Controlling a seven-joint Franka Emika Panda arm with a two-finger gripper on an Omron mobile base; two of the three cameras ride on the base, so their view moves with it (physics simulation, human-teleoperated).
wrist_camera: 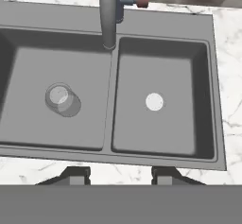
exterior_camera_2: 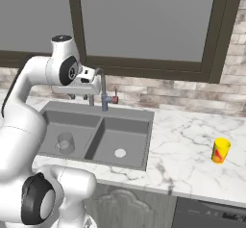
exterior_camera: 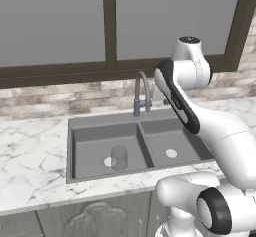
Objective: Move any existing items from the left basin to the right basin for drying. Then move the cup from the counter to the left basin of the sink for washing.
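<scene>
The grey translucent tumbler (exterior_camera: pixel 119 157) (exterior_camera_2: pixel 65 142) (wrist_camera: pixel 63 99) stands upright in the wider left basin (exterior_camera: pixel 92 148) (exterior_camera_2: pixel 77 126) (wrist_camera: pixel 38 62), over its drain. The narrower right basin (exterior_camera: pixel 175 141) (exterior_camera_2: pixel 125 135) (wrist_camera: pixel 165 67) holds nothing but its white drain. Far right of the sink, the yellow cup (exterior_camera_2: pixel 220 150) stands on the marble counter (exterior_camera_2: pixel 182 145). My gripper (exterior_camera_2: pixel 81 97) (wrist_camera: pixel 119 176) hangs high above the sink near its tap, open, with nothing between its fingers. It looks down over the divider between the basins; the tumbler lies down and to its left.
The curved gooseneck tap (exterior_camera: pixel 141 93) (exterior_camera_2: pixel 102 90) (wrist_camera: pixel 108 15) rises behind the basin divider, close to my hand. A brick backsplash and a dark-framed window stand behind the sink. Marble counter (exterior_camera: pixel 30 151) runs to both sides.
</scene>
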